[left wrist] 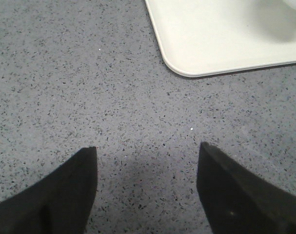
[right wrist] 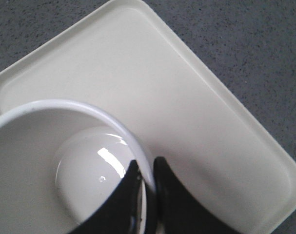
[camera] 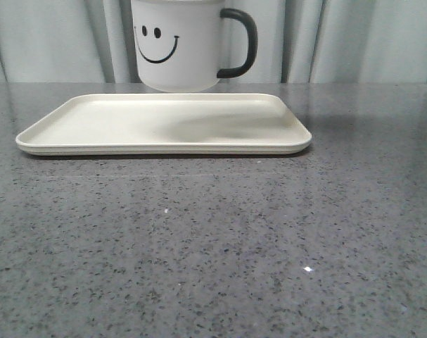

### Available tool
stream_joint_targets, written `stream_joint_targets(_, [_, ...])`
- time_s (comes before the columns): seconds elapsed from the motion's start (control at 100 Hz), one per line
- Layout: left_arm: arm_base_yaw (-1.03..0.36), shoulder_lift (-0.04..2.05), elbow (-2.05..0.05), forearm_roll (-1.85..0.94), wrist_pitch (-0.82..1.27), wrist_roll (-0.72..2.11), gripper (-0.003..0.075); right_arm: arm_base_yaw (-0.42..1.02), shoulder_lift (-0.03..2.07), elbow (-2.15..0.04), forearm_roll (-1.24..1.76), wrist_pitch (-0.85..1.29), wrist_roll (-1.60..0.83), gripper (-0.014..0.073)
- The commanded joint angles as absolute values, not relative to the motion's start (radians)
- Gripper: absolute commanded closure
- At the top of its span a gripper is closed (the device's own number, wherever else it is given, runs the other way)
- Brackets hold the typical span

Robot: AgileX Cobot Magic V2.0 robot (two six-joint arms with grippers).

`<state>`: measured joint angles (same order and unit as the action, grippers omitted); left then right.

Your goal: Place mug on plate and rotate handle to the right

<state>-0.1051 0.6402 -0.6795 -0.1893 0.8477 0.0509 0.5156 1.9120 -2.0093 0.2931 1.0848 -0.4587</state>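
Note:
The white mug with a black smiley face hangs in the air just above the far edge of the cream plate, its black handle pointing right. In the right wrist view, my right gripper is shut on the mug's rim, one finger inside the mug and one outside, with the plate below. No arm shows in the front view. My left gripper is open over bare counter, close to a corner of the plate.
The grey speckled counter stretches in front of the plate and to both sides. A pale curtain hangs behind the table's far edge.

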Motion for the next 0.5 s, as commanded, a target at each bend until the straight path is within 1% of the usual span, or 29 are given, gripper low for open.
stream_joint_targets(0.0, [-0.103,0.638,-0.706,-0.203,0.788,0.044,0.0292,0.516,1.897,-2.104,0.307,1.133,-0.544,0.0657])
stream_joint_targets(0.24, [-0.103,0.638,-0.706,-0.203,0.788,0.044,0.0292,0.516,2.045,-2.312,0.343,1.33,-0.649,0.0657])
stream_joint_targets(0.34, [-0.103,0.638,-0.706,-0.203,0.788,0.044,0.0292,0.516,2.094,-2.368,0.369,1.335,-0.689,0.0657])
stream_joint_targets(0.49, [-0.105,0.638,-0.706,-0.203,0.788,0.044,0.0292,0.516,2.126,-2.377,0.396,1.335,-0.729,0.0657])
